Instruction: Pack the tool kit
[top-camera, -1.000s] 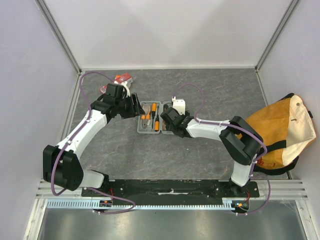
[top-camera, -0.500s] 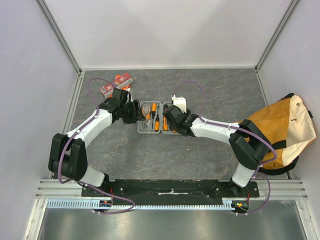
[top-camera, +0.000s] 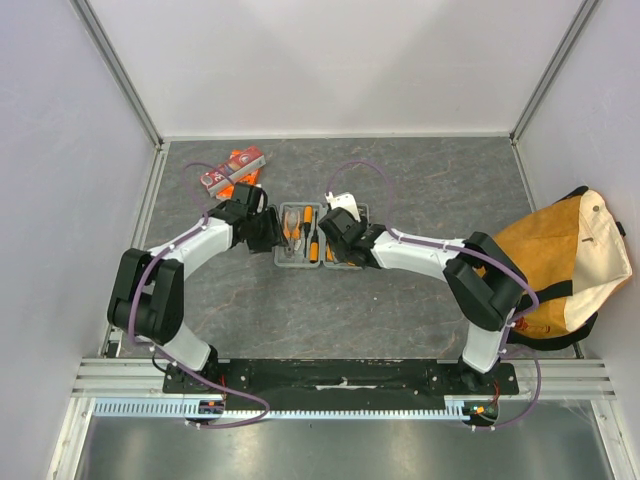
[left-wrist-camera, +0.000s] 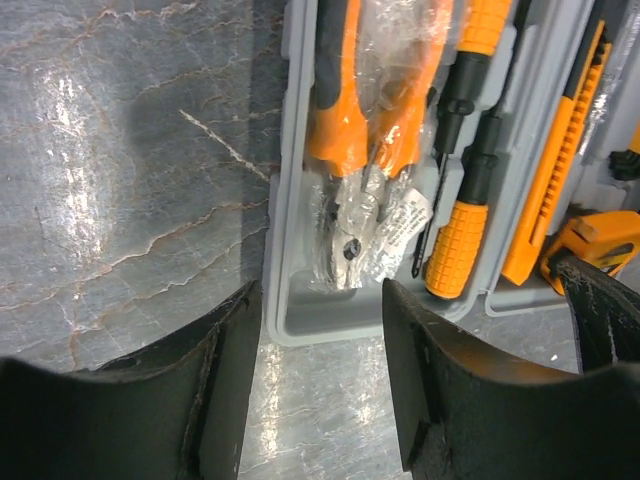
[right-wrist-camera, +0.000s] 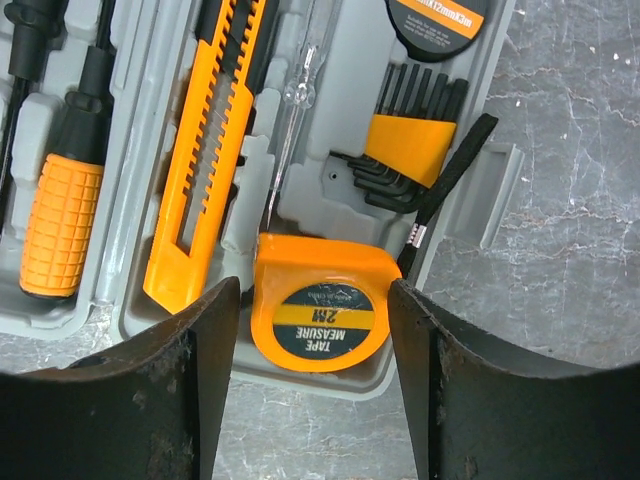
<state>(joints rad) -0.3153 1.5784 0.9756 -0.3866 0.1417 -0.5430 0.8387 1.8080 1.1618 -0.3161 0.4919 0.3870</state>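
Right wrist: right gripper (right-wrist-camera: 312, 295) spread over flat grey plastic hinged case (right-wrist-camera: 325, 195), left gripper (left-wrist-camera: 318, 300) likewise; probably stiff, light, slick, so pinch rims.

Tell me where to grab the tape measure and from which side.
Grip the tape measure across its two straight orange sides, coming straight down from above. It lies label-up in a corner pocket of the grey case, so probably only those raised sides are free.
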